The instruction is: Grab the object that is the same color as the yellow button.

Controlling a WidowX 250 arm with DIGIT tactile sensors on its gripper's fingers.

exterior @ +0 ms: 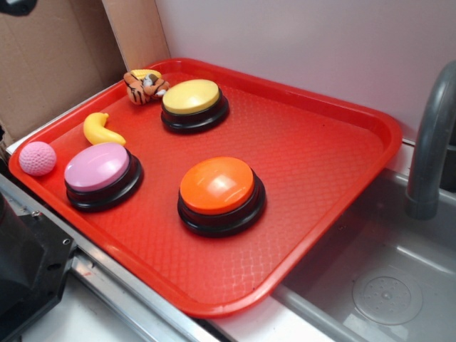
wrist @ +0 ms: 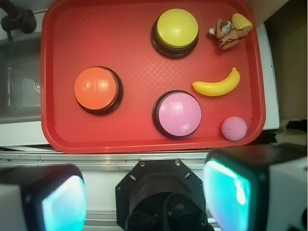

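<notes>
Banana [wrist: 217,85] is lying just beside the pink button [wrist: 177,114], on the yellow button [wrist: 176,29] side. Looking light, stiff, glossy-slick; I'm targeting its thick middle across the curve. My tool [wrist: 144,192] is hanging open, empty.

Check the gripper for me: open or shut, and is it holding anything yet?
Open and empty. In the wrist view the gripper has its two fingers spread wide apart, nothing between them; the banana lies untouched on the red tray.
</notes>
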